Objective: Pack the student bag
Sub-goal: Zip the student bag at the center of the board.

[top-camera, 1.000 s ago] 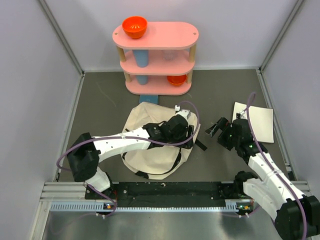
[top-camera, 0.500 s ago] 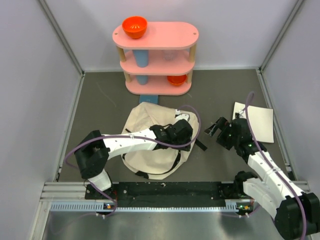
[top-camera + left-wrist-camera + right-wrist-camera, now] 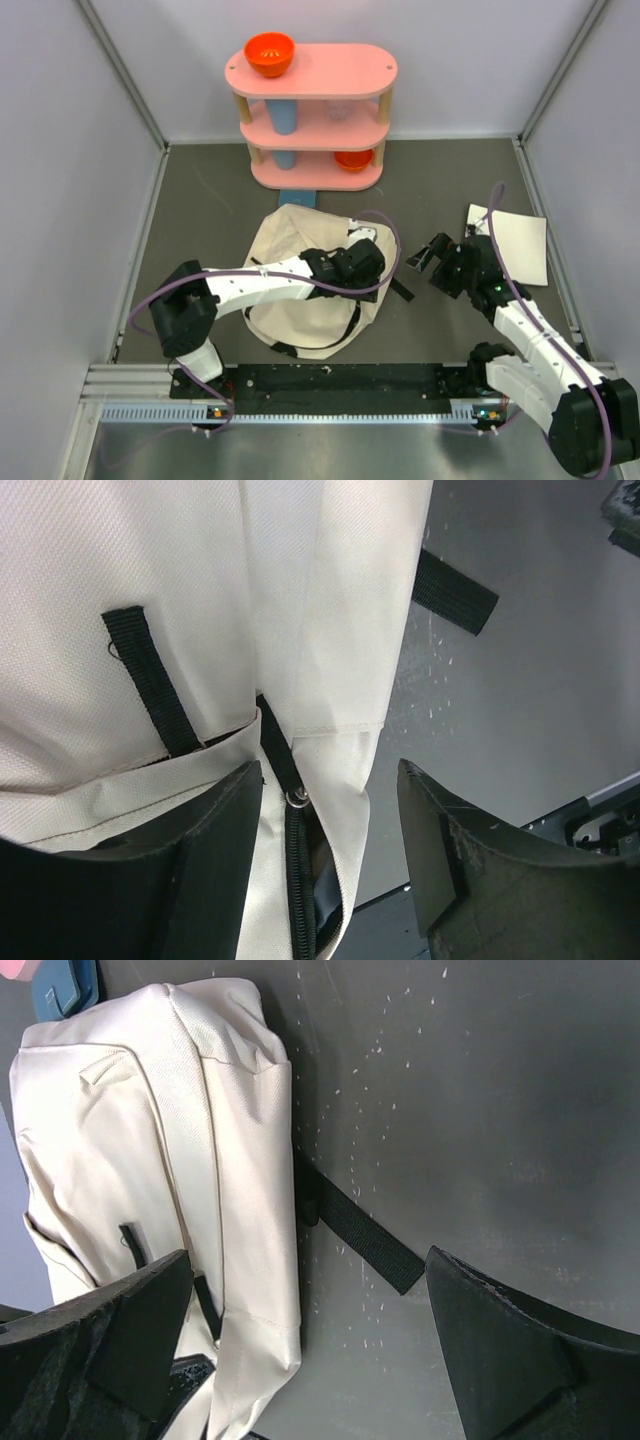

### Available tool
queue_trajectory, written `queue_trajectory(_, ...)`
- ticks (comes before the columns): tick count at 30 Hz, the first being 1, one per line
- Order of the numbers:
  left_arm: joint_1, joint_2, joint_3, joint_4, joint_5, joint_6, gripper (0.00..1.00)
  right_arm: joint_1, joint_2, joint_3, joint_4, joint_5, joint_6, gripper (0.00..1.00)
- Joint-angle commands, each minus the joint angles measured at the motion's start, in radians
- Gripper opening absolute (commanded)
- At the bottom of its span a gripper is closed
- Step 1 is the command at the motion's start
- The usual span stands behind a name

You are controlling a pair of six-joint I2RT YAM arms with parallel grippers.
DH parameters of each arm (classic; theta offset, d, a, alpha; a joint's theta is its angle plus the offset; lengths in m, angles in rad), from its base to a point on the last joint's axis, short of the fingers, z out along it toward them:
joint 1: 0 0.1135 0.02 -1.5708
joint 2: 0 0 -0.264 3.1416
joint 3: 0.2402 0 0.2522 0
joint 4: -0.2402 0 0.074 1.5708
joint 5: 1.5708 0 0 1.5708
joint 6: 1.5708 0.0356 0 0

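The student bag [image 3: 300,300] is a cream canvas backpack lying flat in the middle of the mat, with black straps. My left gripper [image 3: 362,262] hovers over its right edge, open. In the left wrist view its fingers [image 3: 205,865] straddle the bag's edge [image 3: 330,630], and the black zipper with its metal pull [image 3: 297,798] lies between them, slightly parted over dark lining. My right gripper [image 3: 424,256] stands open just right of the bag, nothing in it. The right wrist view shows the bag [image 3: 150,1130] and a loose black strap [image 3: 365,1235] on the mat.
A pink three-tier shelf [image 3: 312,72] stands at the back with an orange bowl [image 3: 269,53] on top, a blue cup [image 3: 283,118] on the middle tier and another orange bowl [image 3: 352,159] below. A white sheet [image 3: 518,245] lies at the right. A blue item [image 3: 297,198] pokes out behind the bag.
My left gripper has slid a little toward the near side along the bag's right edge and narrowed slightly. My right gripper has stayed where it was.
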Motion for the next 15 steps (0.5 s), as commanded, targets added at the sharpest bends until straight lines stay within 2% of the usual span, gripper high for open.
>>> queue_trajectory(1,-0.01,0.007,0.022,-0.062,-0.03,-0.004,0.61,-0.002,0.0,-0.002,0.04,-0.015,-0.005,0.98)
queue_trajectory(8,-0.026,0.038,-0.055,0.025,-0.028,-0.035,0.6,-0.004,0.012,-0.009,0.052,-0.024,-0.005,0.98)
queue_trajectory(15,-0.022,0.119,-0.014,0.072,-0.096,-0.108,0.53,-0.004,0.012,-0.011,0.054,-0.035,-0.01,0.98)
